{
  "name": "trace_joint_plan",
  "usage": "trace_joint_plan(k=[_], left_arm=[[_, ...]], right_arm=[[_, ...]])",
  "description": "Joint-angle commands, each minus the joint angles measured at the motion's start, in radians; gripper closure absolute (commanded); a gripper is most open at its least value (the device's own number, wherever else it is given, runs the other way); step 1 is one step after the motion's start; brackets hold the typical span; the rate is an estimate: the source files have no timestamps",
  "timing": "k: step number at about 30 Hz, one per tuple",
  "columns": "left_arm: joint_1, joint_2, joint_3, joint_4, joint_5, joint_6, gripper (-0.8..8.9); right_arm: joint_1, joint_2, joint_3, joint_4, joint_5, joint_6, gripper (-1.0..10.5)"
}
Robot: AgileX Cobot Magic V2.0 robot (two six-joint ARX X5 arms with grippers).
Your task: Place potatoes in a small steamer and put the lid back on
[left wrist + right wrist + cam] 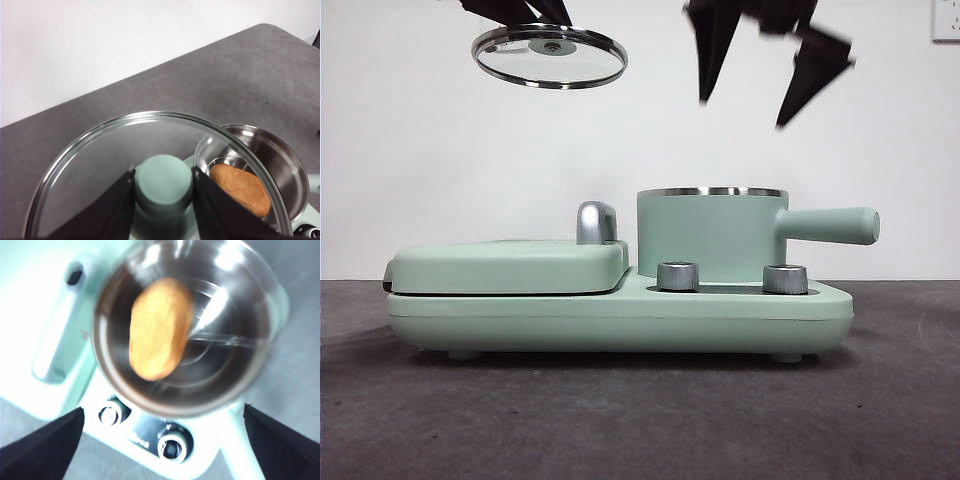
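The mint-green small steamer [712, 235] stands on the right of the appliance, uncovered, its long handle [830, 225] pointing right. The orange-brown potato [160, 329] lies inside it and also shows in the left wrist view [240, 187]. It is hidden in the front view. My left gripper [163, 187] is shut on the green knob of the glass lid [100, 160]. It holds the lid [550, 57] level, high above the griddle and left of the pot. My right gripper [742, 112] is open and empty, above the pot [250, 365], and looks blurred.
The flat green griddle cover [505, 265] with a silver handle [597, 222] fills the left half of the appliance base [620, 315]. Two silver dials [678, 276] [785, 278] stand in front of the pot. The dark grey table runs on all sides.
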Motion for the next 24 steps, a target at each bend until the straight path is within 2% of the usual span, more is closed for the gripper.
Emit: trace_joint_plan(k=[1,5,8,12,16,21,24], left_arm=[[-0.007,-0.008,0.029,0.026,0.005,-0.008,7.05],[-0.019,-0.007,0.029,0.026,0.005,0.016,7.36],[-0.033,-0.005,0.029,0.026,0.005,0.053,7.37],[-0.060,0.003,0.029,0.027,0.011,0.092,7.38],[-0.089,0.023,0.029,0.029,0.064,0.135,7.63],[-0.122,0.072,0.029,0.037,0.118,0.219,7.63],[-0.137,0.109,0.030,0.074,0.148,0.263,7.63]], right_arm=[[0.005,-0.063,-0.021,-0.071,0.031,-0.017,4.7],[0.006,-0.307,-0.238,-0.071,0.074,-0.038,4.7],[0.009,-0.444,-0.374,-0.064,0.072,-0.039,4.7],[0.031,-0.640,-0.568,0.021,0.070,-0.039,4.7],[0.056,-0.835,-0.760,0.137,0.068,-0.030,4.7],[0.087,-1.060,-0.962,0.248,0.068,0.082,4.7],[0.094,-1.171,-1.051,0.257,0.069,0.139,4.7]])
